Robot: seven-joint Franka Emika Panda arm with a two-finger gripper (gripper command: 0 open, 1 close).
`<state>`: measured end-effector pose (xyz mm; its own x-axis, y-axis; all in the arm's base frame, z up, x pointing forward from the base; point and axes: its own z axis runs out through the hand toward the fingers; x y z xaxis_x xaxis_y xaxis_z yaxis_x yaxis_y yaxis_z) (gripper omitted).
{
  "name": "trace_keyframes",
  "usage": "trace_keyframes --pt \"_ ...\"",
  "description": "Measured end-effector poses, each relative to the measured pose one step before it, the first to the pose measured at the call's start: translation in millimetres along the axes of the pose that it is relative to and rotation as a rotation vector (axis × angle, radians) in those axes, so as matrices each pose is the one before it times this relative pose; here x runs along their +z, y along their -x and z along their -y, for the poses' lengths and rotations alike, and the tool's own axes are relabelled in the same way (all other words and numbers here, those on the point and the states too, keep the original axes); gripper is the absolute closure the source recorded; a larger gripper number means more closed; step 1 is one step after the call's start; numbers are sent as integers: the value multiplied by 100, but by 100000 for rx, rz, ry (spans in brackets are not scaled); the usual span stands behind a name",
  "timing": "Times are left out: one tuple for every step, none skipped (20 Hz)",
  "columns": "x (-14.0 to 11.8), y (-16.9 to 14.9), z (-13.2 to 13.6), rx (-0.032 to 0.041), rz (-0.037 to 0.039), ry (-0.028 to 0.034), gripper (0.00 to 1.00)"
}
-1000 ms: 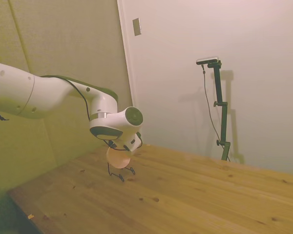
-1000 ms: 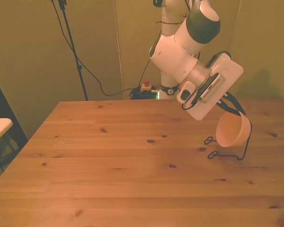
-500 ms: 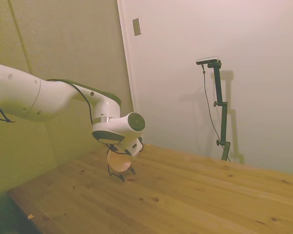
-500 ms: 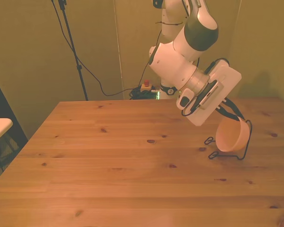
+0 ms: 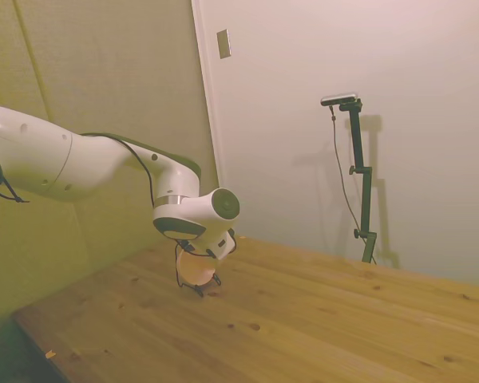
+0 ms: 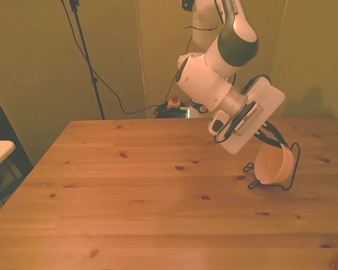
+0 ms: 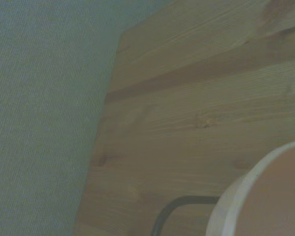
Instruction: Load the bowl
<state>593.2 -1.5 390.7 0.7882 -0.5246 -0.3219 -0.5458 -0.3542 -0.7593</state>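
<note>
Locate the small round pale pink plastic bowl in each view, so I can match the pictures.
Side view: the small round pale pink plastic bowl sits left of centre, under the arm's wrist, within the thin black wire rack.
Front view: at the front view's right, tilted in the rack.
Wrist view: only its pale rim shows, at a corner.
Shared landmark: the wire rack.

Pale pink bowl (image 6: 273, 167), thin black wire rack (image 6: 293, 166), knotty warm-brown wooden table (image 6: 129, 208), white arm (image 6: 214, 84).
</note>
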Motion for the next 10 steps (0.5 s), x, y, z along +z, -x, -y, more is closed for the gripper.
trace_keyframes --pt "-37 -25 -20 52 -39 -18 0" --pt "-47 -30 -20 53 -74 -24 0" --pt "-51 -33 -24 63 -78 -27 0" --pt "-69 -41 -26 68 -115 -39 0" --pt "-96 -48 -28 80 -162 -61 0" --pt "-166 -44 -12 63 -265 -123 0" --pt "-308 -42 12 66 -455 -231 0" --pt "-471 -26 50 -41 -677 -267 0" --pt "-611 1 68 -63 -845 -271 0" --pt "-693 41 -10 -11 -1018 -206 0"
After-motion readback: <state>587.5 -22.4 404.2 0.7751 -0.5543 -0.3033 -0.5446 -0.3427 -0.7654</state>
